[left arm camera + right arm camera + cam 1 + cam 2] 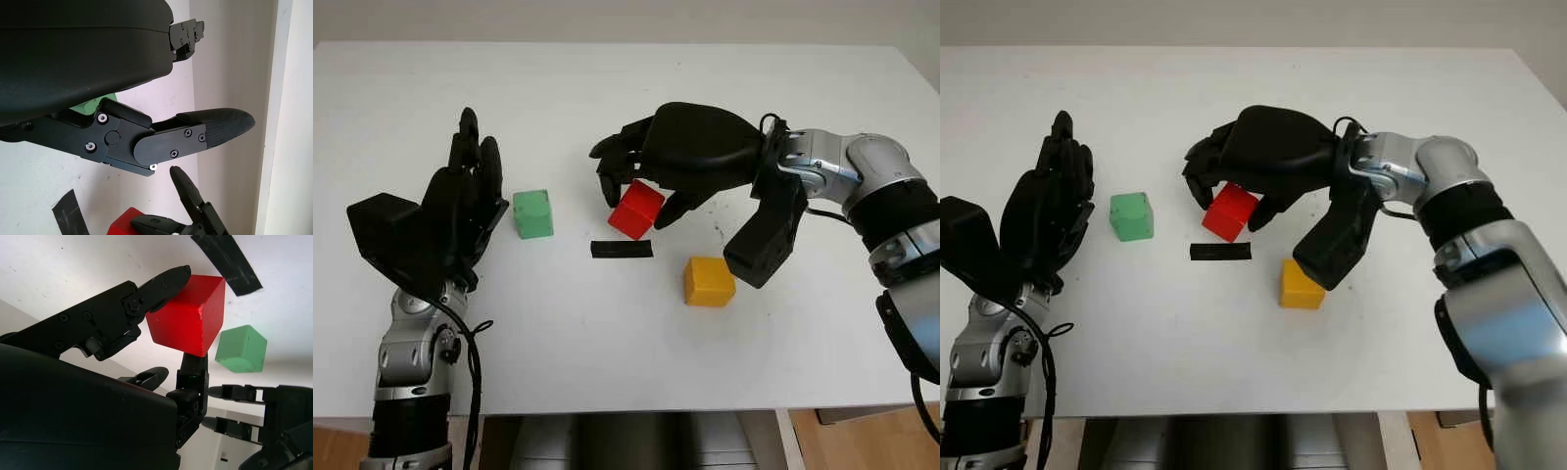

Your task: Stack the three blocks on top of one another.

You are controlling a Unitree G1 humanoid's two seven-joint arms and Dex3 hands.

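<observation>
Where black tape [622,249] lies — white table [607,333].

White table [607,372] filling most of the frame, pale wall strip along 12 o'clock edge, wooden floor [862,441] at 5 o'clock corner, grey cabinet or base [626,441] under table edge at 6 o'clock, soft even light

A strip of black tape [622,249] lies flat near the middle of the white table [607,333].
</observation>
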